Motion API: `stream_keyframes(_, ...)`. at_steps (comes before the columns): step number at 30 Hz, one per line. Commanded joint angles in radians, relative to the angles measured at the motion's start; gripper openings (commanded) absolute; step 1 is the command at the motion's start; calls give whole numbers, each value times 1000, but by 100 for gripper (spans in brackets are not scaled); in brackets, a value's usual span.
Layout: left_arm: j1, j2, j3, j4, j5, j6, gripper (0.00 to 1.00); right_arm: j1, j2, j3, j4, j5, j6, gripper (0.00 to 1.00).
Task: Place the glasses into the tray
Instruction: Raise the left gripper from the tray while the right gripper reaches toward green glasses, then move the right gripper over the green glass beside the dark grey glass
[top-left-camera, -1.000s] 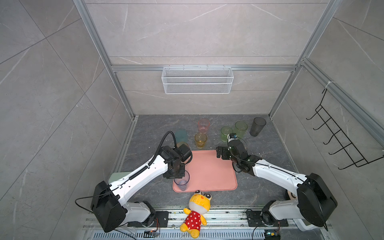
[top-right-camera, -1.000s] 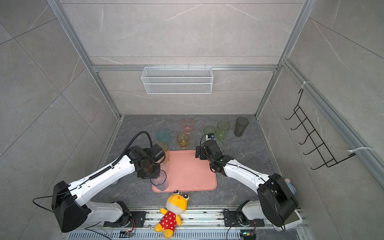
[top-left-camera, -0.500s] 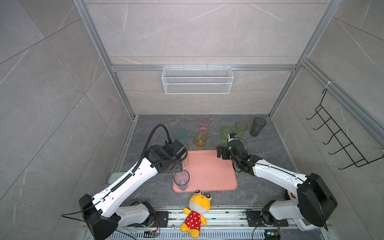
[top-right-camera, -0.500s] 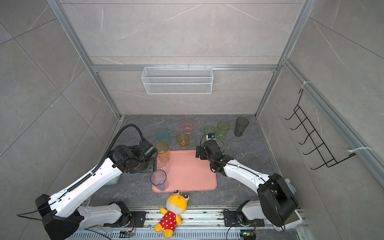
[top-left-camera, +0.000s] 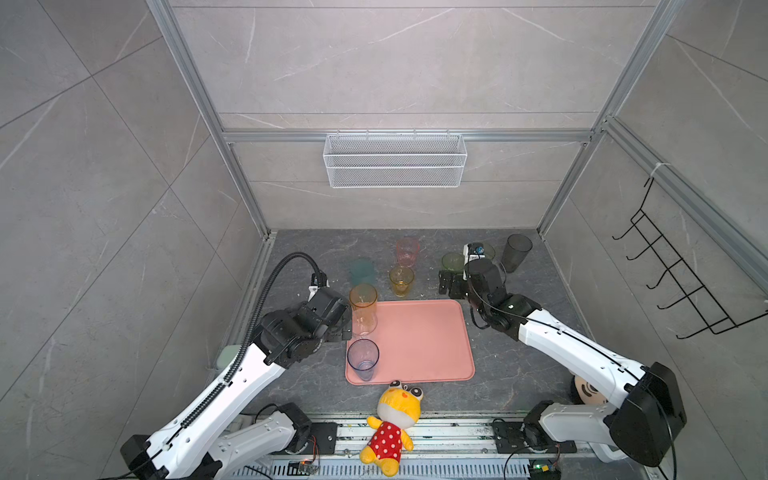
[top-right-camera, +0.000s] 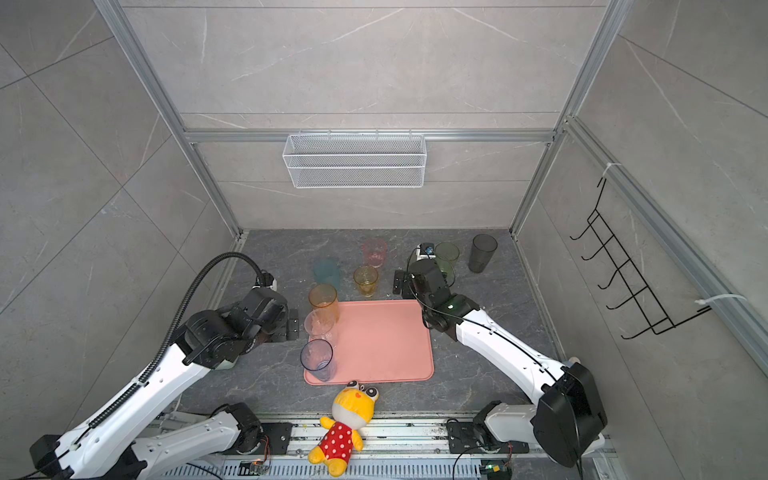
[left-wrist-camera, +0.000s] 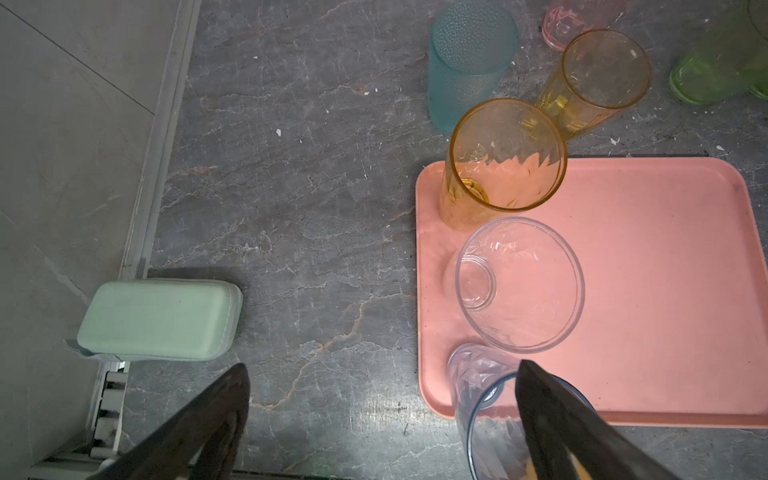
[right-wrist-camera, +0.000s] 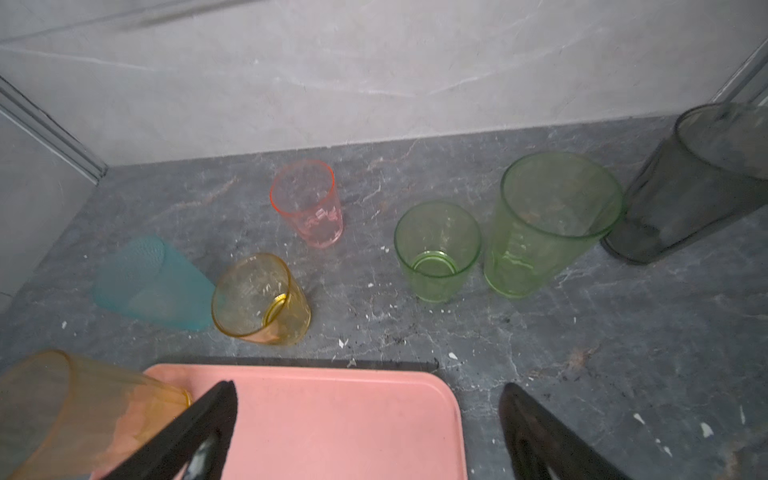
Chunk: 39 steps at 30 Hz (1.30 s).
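The salmon-pink tray (top-left-camera: 419, 345) lies mid-floor. Along its left edge stand three glasses: amber (left-wrist-camera: 505, 162), clear (left-wrist-camera: 519, 286) and blue (left-wrist-camera: 482, 399). My left gripper (left-wrist-camera: 382, 365) is open just left of the tray over bare floor, gripping nothing; one finger crosses in front of the blue glass. On the floor beyond the tray stand teal (top-left-camera: 363, 270), yellow (top-left-camera: 401, 280), pink (top-left-camera: 407, 251), two green (right-wrist-camera: 436, 249) (right-wrist-camera: 548, 220) and smoky grey (top-left-camera: 516, 252) glasses. My right gripper (right-wrist-camera: 370, 386) is open and empty above the tray's far right corner.
A mint-green box (left-wrist-camera: 160, 320) lies by the left wall rail. A yellow plush toy (top-left-camera: 395, 428) lies at the front edge, a round toy face (top-left-camera: 588, 390) at the front right. A wire basket (top-left-camera: 395, 166) hangs on the back wall and a black hook rack (top-left-camera: 681, 286) on the right wall.
My left gripper opened, let go of the blue glass in the tray's near left corner and drew back to the left. The right gripper edged slightly toward the back.
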<state>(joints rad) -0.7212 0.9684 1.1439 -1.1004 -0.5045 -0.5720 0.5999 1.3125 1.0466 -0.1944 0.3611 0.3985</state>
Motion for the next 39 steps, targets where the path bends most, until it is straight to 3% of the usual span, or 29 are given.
stream_keyframes(1,23,-32,-29,79,-94,82,100,-5,6,76,-113,47,-12,99)
stream_keyframes(11,67,-124,-149,155,-198,130,100,-39,78,233,-232,78,-13,99)
stream_keyframes(23,67,-171,-168,160,-174,146,100,-120,125,291,-281,168,30,99)
stream_keyframes(39,65,-191,-187,179,-128,177,100,-308,276,318,-263,123,212,99)
